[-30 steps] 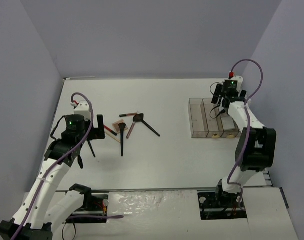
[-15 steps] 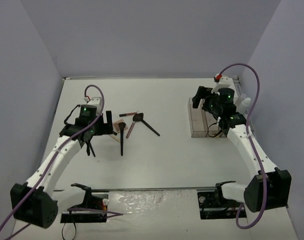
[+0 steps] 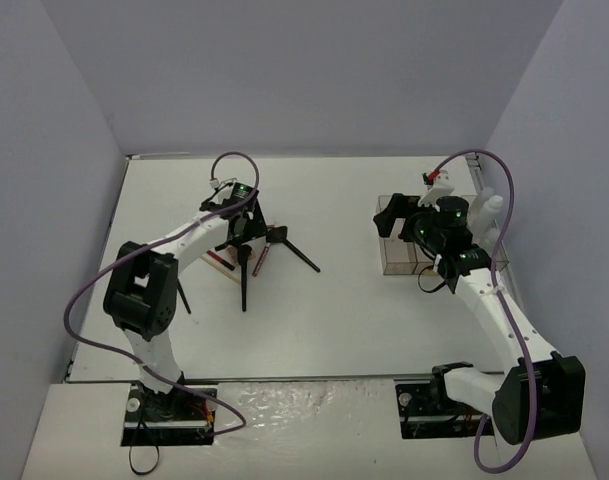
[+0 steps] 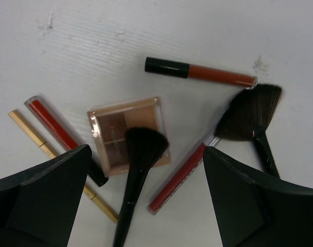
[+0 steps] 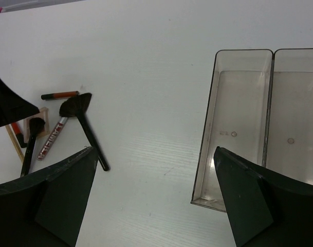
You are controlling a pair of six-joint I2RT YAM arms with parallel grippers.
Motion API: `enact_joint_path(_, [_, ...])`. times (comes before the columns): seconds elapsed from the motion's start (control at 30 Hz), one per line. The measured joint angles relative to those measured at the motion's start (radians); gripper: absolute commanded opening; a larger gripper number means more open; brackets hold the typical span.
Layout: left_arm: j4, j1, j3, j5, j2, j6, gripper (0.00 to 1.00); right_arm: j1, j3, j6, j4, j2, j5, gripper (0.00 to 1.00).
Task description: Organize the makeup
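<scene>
Left gripper [image 4: 146,152] hangs spread wide over the makeup cluster [image 3: 252,250] on the white table [image 4: 146,31], holding nothing. The right gripper [image 5: 153,150], likewise parted and bare, hovers by the clear organizer [image 5: 269,103], well apart from the cluster. Directly beneath the left gripper, a round powder brush [image 4: 143,146] lies with its bristles over a tan eyeshadow palette [image 4: 115,123]. Around them are a fan brush [image 4: 251,110], a black-capped lip gloss tube [image 4: 200,72], a red gloss tube [image 4: 177,177] and a gold pencil [image 4: 38,141]. The brushes look light, stiff in the handle and soft at the head, so the handle seems the place to pinch; the smooth tubes could roll. Both wrist views show that overlap, and only the right wrist view shows two organizer compartments unfilled.
</scene>
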Motion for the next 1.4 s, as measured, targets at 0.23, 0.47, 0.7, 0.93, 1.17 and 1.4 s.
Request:
enact_joint_path(0.23, [-0.043, -0.01, 0.106, -0.093, 0.145, -0.11, 0.88, 0.009, -0.012, 0.003, 0.02, -0.038, -0.012, 0.94])
enact_joint_path(0.47, [-0.071, -0.001, 0.113, -0.116, 0.171, -0.154, 0.88, 0.029, -0.012, 0.002, 0.021, -0.042, -0.011, 0.95])
enact_joint_path(0.7, [-0.074, 0.0, 0.129, -0.097, 0.225, -0.175, 0.88, 0.034, -0.013, 0.002, 0.021, -0.042, -0.01, 0.95])
enact_joint_path(0.93, [-0.068, 0.002, 0.124, -0.091, 0.225, -0.183, 0.66, 0.034, -0.015, 0.002, 0.021, -0.042, -0.01, 0.95])
enact_joint_path(1.17, [-0.026, 0.002, 0.042, -0.107, 0.175, -0.184, 0.35, 0.034, -0.025, 0.002, 0.021, -0.042, -0.009, 0.95])
enact_joint_path(1.4, [-0.017, 0.003, 0.033, -0.142, 0.164, -0.11, 0.28, 0.037, -0.026, 0.002, 0.02, -0.045, -0.011, 0.95])
